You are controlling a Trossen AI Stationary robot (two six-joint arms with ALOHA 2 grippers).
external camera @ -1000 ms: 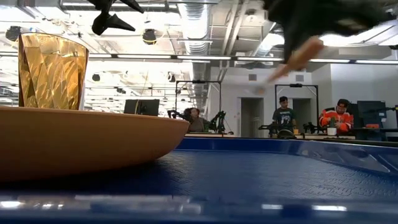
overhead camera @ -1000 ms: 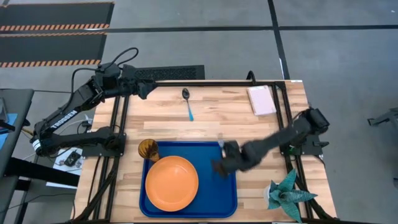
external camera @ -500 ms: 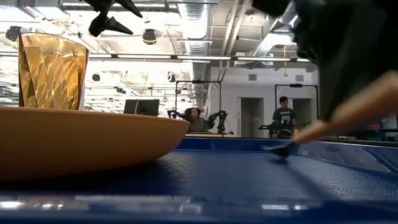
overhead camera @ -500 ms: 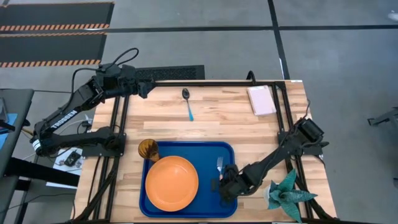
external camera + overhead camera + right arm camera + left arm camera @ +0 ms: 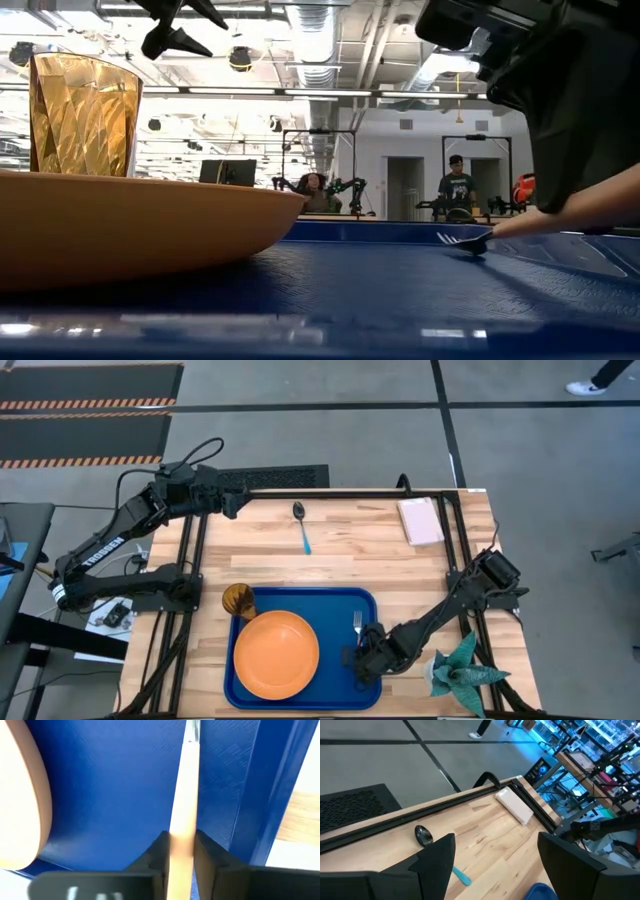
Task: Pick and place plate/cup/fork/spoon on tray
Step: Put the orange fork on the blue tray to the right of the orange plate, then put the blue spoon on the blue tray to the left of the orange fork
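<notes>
The blue tray (image 5: 325, 605) lies at the table's near middle. The orange plate (image 5: 276, 653) lies flat in its left half. The amber cup (image 5: 238, 601) stands upright at the tray's far left corner. The blue-handled spoon (image 5: 301, 525) lies on the wood at the far side and also shows in the left wrist view (image 5: 425, 836). My right gripper (image 5: 362, 660) is low over the tray's right part, shut on the orange-handled fork (image 5: 357, 628). My left gripper (image 5: 495, 870) hangs open and empty above the table's far left. My right gripper pinches the fork's orange handle (image 5: 181, 837) between its two fingers (image 5: 159, 851), toward the handle's free end. The fingers lie along the handle and come from the table's right side, slanting down. The tines (image 5: 462, 240) rest on the tray floor and the handle (image 5: 575, 208) slants up.
A pinkish-white block (image 5: 421, 521) lies at the table's far right. A green toy plant (image 5: 460, 672) stands at the near right corner, close to my right arm. Black rails run along the table's left, right and far edges. Several people show in the room beyond.
My right gripper has gone toward the table's near edge and down over the tray's right part, carrying the fork. The fork, held in the air before, now has its tines on the tray floor, and its handle has sunk lower.
</notes>
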